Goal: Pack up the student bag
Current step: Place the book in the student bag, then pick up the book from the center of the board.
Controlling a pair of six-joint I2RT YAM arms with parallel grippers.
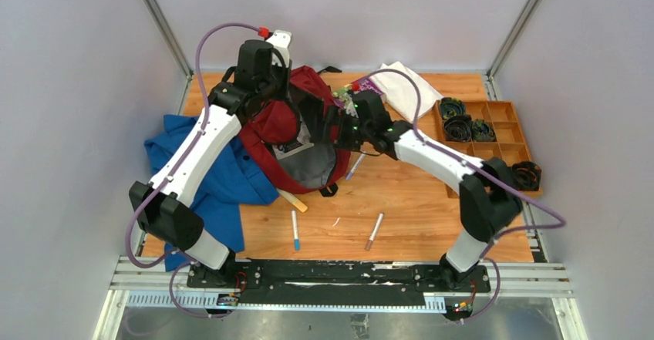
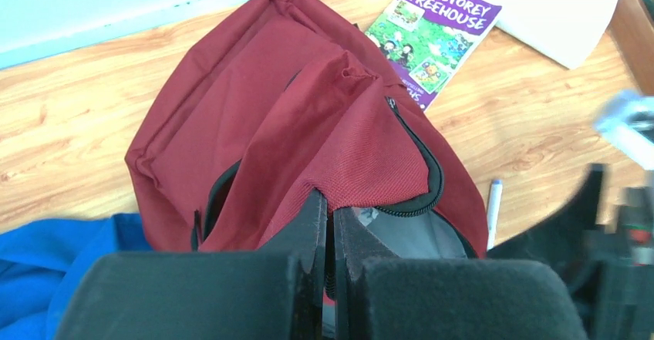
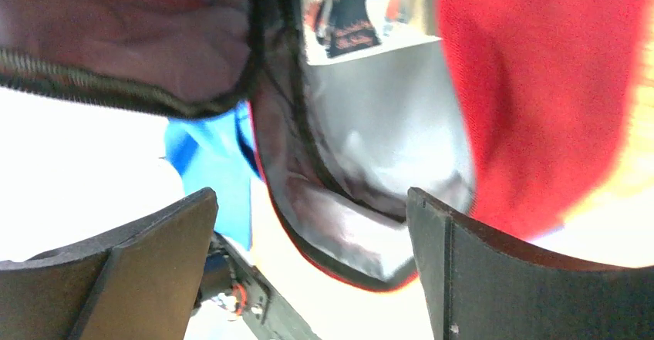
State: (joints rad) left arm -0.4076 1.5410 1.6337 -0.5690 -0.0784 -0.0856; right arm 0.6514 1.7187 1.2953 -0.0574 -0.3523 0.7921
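the student bag [image 1: 297, 128] lies at about 11 o'clock from the middle of the wooden surface [image 1: 416, 201]. its mouth is open toward 6 o'clock and shows the grey lining. the left claw [image 2: 330, 203] is clenched on the red fabric at the rim of that mouth and lifts the flap, so the opening gapes. the right claw [image 3: 310, 197] is released, its fingers wide apart and grasping nothing, and it hovers right at the opening with the lining in front of it. judging by what lies outside, the packing is at an early stage. a purple book [image 2: 436, 35] sits just at 1 o'clock of the bag and a white folded cloth [image 1: 405, 85] lies beyond it. a blue garment [image 1: 208, 170] is spread at 9 o'clock, partly under the bag. a pen with a blue cap [image 1: 295, 230], a second pen [image 1: 374, 232] and a yellowish pencil [image 1: 291, 200] lie at 6 o'clock, and another pen [image 2: 493, 209] rests close to the bag's right side. an orange tray [image 1: 505, 132] at 3 o'clock holds coiled black cables. something dark and white shows inside the mouth, but whether it is a packed item or a label cannot be told. the loose things appear yet to go in, and the zip is not closed.
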